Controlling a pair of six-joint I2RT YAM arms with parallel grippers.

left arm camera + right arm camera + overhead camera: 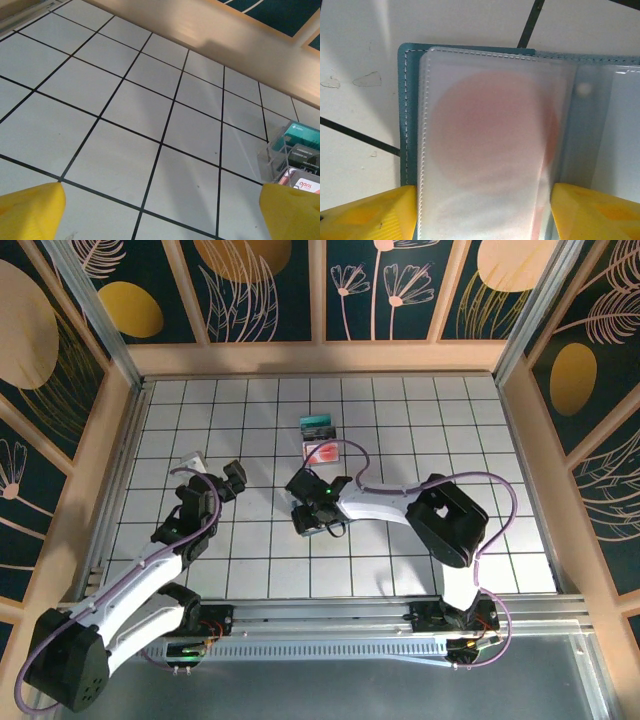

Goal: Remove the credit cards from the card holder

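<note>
In the left wrist view the teal card carries a short line of pale print near its upper left corner, too small to read. The dark band along its near edge bears a row of tiny whitish characters that are also illegible. Just below the teal card, the whitish-pink card shows a red lower-case word in slanted lettering that looks like "april", though its first letter is uncertain.
</note>
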